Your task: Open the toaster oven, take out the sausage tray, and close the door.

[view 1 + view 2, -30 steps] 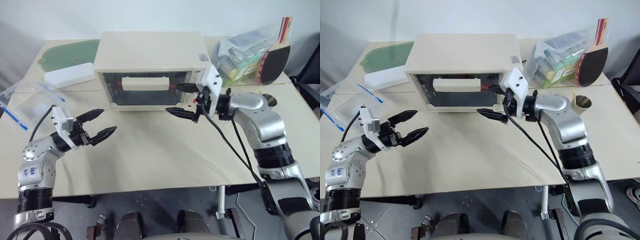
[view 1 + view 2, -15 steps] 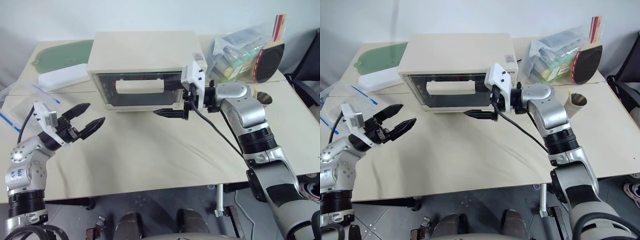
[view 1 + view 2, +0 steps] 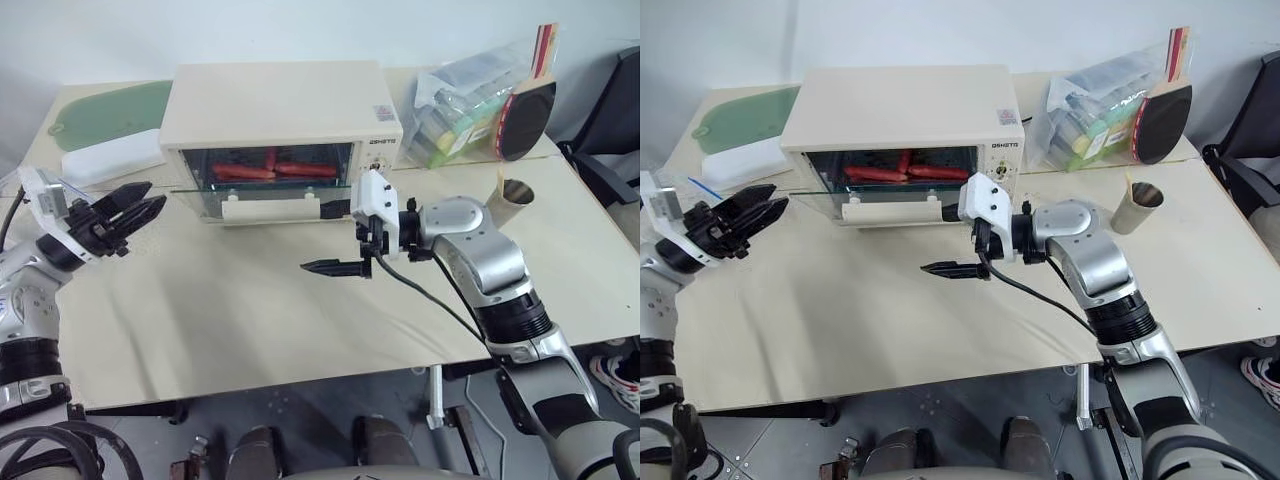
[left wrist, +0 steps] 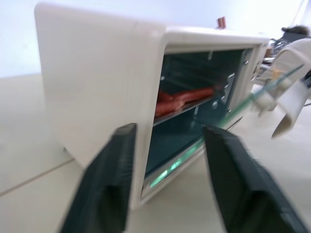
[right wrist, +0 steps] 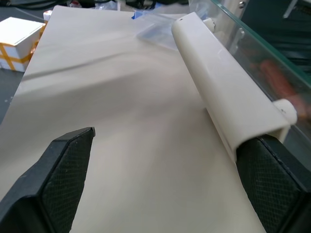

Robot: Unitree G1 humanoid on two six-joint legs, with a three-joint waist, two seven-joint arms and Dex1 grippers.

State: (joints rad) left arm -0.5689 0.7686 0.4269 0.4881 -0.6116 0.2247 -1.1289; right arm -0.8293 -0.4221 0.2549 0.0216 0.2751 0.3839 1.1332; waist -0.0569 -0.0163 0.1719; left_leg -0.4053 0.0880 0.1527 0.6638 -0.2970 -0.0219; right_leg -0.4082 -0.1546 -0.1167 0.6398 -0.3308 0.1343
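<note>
Trouble lay in my right gripper [image 3: 335, 240], jaws wide with one finger against the handle of the partly lowered door [image 3: 262, 200]; slipping off could jolt the sausage tray [image 3: 272, 170] inside the toaster oven [image 3: 275, 105], my left gripper [image 3: 128, 208] part-open beside it.

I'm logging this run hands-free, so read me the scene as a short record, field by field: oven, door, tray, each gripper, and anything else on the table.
toaster oven: cream-white, at the back of the table
door: partly open, front edge still raised, bar handle at its front edge
sausage tray: inside the oven, red sausages on it
right gripper: open, at the door's right end, one finger beside the handle
left gripper: fingers apart, holding nothing, left of the oven
other items: green board, white box, bagged items, paddle, paper cup
</note>
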